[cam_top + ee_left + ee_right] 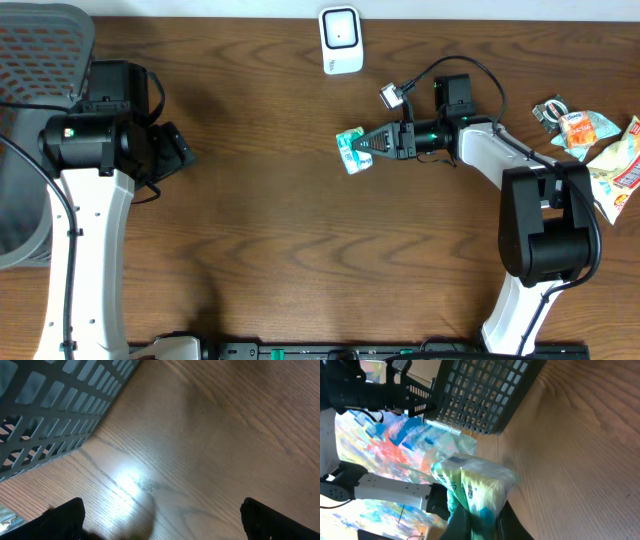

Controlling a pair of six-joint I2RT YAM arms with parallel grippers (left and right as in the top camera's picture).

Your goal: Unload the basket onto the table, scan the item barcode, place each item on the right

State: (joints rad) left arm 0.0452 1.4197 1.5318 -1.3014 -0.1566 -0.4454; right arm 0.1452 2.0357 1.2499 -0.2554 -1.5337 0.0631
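The item, a small green-and-white packet [351, 150], hangs above the middle of the table with my right gripper [367, 145] shut on its end. In the right wrist view the packet [475, 482] sticks out past the black fingers [462, 520] of the right gripper [482, 519], which pinch its lower edge. No barcode shows on it. The white scanner [341, 40] stands at the far edge of the table, up and slightly left of the packet. My left gripper [182, 150] is at the left, open with nothing between its fingers [62, 517], high over bare wood.
A grey mesh basket [40, 60] fills the far left corner, next to the left arm; its wall [55, 405] shows in the left wrist view. Several snack packets [600, 145] lie at the right edge. The table [280, 240] is dark wood.
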